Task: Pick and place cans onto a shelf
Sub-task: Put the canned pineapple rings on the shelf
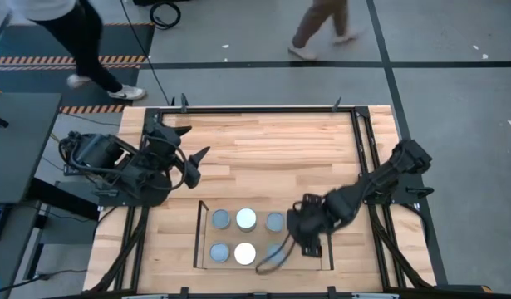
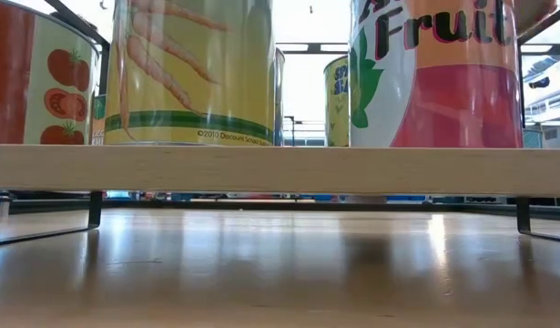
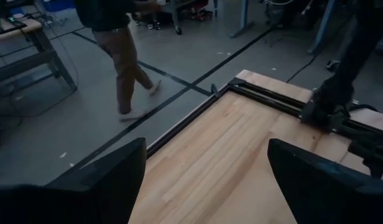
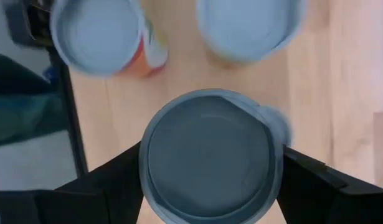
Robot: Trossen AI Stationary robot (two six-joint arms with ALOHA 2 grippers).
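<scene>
While the left gripper (image 1: pixel 191 156) waited spread at upper left, the right gripper (image 4: pixel 210 165) pinched a can (image 4: pixel 210 155) over the shelf (image 1: pixel 200 235), lower centre; it should lower squarely beside its neighbours

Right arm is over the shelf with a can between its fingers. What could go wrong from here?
1. The right gripper brackets the can close to two neighbouring cans; a finger could nudge one when it pulls away.
2. The shelf already holds six other cans in two rows, so spare room looks tight.
3. A person is walking near the table; the left gripper is parked on that side.
</scene>
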